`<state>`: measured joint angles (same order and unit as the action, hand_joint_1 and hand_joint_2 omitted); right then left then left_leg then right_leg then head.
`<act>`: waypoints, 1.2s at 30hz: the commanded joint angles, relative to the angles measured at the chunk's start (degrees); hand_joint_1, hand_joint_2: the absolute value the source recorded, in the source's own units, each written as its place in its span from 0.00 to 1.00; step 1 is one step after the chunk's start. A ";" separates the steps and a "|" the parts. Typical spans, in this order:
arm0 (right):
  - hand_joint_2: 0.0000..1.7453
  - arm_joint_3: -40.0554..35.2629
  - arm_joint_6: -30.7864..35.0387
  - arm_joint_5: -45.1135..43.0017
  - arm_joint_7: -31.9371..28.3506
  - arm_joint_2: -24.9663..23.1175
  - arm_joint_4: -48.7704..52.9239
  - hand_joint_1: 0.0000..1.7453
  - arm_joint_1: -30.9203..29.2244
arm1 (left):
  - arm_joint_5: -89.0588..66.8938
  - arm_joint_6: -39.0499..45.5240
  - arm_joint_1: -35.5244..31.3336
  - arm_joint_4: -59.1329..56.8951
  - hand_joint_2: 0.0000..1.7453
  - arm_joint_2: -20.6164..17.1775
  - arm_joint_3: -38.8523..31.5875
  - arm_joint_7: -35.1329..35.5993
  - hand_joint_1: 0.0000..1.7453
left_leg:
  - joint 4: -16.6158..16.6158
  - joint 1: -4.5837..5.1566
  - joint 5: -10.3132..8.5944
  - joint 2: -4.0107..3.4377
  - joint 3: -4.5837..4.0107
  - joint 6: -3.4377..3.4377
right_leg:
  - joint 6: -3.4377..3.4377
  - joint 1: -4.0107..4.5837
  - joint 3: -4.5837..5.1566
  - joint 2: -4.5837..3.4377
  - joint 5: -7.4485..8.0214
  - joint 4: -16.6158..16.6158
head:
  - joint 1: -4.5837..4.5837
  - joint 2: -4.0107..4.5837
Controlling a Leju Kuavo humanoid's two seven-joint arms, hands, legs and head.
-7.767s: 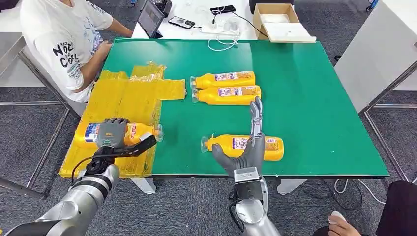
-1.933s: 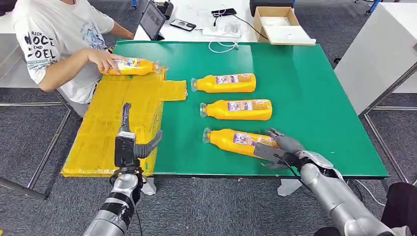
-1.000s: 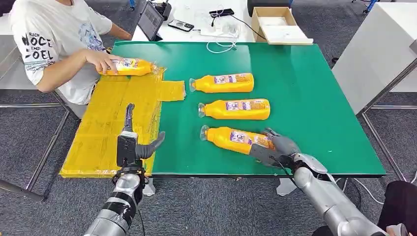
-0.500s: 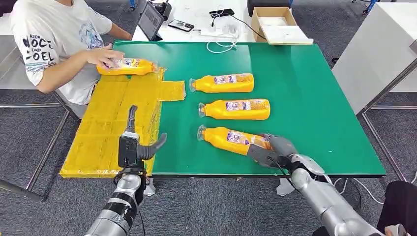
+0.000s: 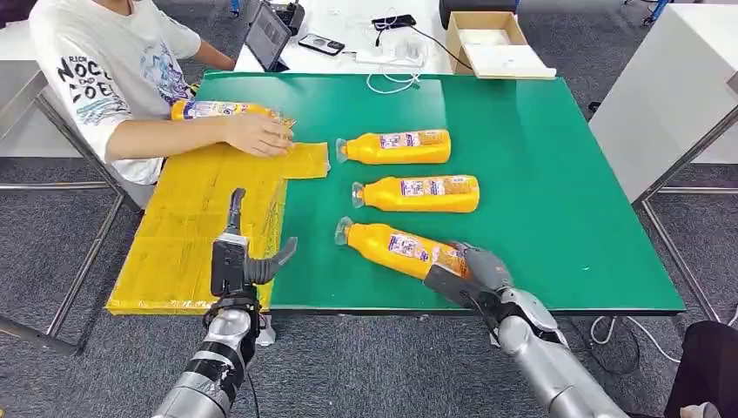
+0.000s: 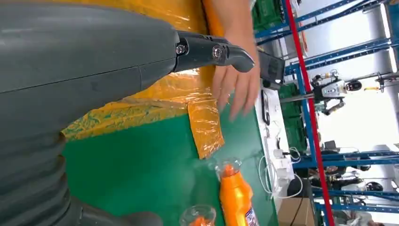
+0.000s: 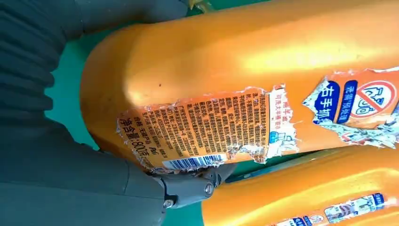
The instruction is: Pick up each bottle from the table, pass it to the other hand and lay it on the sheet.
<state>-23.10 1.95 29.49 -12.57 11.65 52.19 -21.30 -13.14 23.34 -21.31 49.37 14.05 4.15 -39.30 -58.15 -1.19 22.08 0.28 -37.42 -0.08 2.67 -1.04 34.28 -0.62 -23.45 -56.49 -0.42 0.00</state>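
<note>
Fingers of the right hand are wrapping around the base of the nearest bottle, which is lying tilted on the green table near its front edge. Left hand is hovering over the yellow sheet, fingers spread, holding nothing.

- I saw three orange bottles on the green table, each with a clear cap and a torn white, blue and red label.
- The sheet was crinkled yellow.
- My hands were dark grey, the left hand and right hand, on silver arms.
- The person's shirt looked white with dark lettering, possibly some blue.
</note>
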 commanded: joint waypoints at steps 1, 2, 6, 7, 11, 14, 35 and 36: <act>1.00 12.51 11.70 0.51 -3.63 -9.46 13.24 1.00 6.23 | 0.97 -0.33 0.24 -0.55 1.00 -0.09 -1.52 1.03 0.00 | 0.05 0.01 0.06 -0.10 0.11 -0.02 | -0.13 0.02 -0.09 -0.03 -0.04 0.03 | 0.02 0.00; 1.00 14.63 14.91 0.25 -4.69 -11.22 16.61 1.00 7.08 | 1.33 -0.42 0.44 -0.20 1.00 -0.02 -1.84 1.08 0.00 | 0.03 0.01 0.04 -0.07 0.03 -0.01 | -0.11 0.01 -0.02 -0.03 -0.03 0.00 | 0.02 0.00; 1.00 19.27 22.10 -2.89 -10.03 -14.69 24.62 1.00 9.11 | 2.60 -0.48 0.26 -0.52 1.00 0.35 -2.34 0.76 0.00 | -0.05 0.01 0.14 -0.04 -0.13 0.01 | -0.16 0.03 0.17 -0.12 -0.11 -0.14 | 0.02 0.00; 1.00 19.99 23.74 -3.31 -11.47 -15.22 25.80 1.00 9.38 | 3.08 -0.63 -0.03 -0.92 1.00 0.43 -2.48 0.70 0.00 | -0.02 0.01 0.09 0.04 -0.18 0.00 | -0.13 0.02 0.22 -0.05 -0.09 -0.11 | 0.04 0.00; 1.00 22.60 28.94 -6.52 -16.09 -17.42 29.71 1.00 10.48 | 5.67 -3.33 -0.40 -1.22 1.00 0.83 -2.37 1.15 0.00 | 0.00 0.01 0.02 0.18 -0.32 -0.02 | -0.08 0.00 0.31 0.09 -0.09 -0.07 | 0.02 0.00; 1.00 23.55 30.42 -7.32 -18.04 -17.81 31.08 1.00 11.29 | 9.28 -7.98 -0.03 -0.12 1.00 1.15 -1.97 3.44 0.00 | -0.01 0.03 0.03 0.19 -0.35 -0.03 | -0.09 -0.02 0.31 0.10 -0.11 -0.07 | 0.00 0.00; 1.00 22.61 25.62 -8.05 -24.86 -17.12 30.89 1.00 13.82 | 23.92 -30.77 4.04 9.87 1.00 -1.80 5.47 13.39 0.00 | 0.02 0.04 0.06 0.15 -0.41 -0.03 | -0.10 -0.06 0.38 0.06 -0.10 -0.02 | 0.00 0.00; 1.00 21.95 25.22 -7.51 -25.51 -17.28 30.85 1.00 14.07 | 26.02 -33.44 4.28 10.54 1.00 -2.21 5.87 13.83 0.00 | 0.02 0.06 0.10 0.11 -0.33 -0.04 | -0.13 -0.08 0.31 0.05 -0.14 -0.03 | 0.02 0.00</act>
<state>-0.79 30.32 21.16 -34.75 -5.09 83.62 -7.77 4.65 2.16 -17.94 55.75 15.32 4.43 -29.67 -58.14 -1.14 22.08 0.47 -38.02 -0.07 2.66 -1.13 34.84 -0.59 -23.49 -56.53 -0.39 0.00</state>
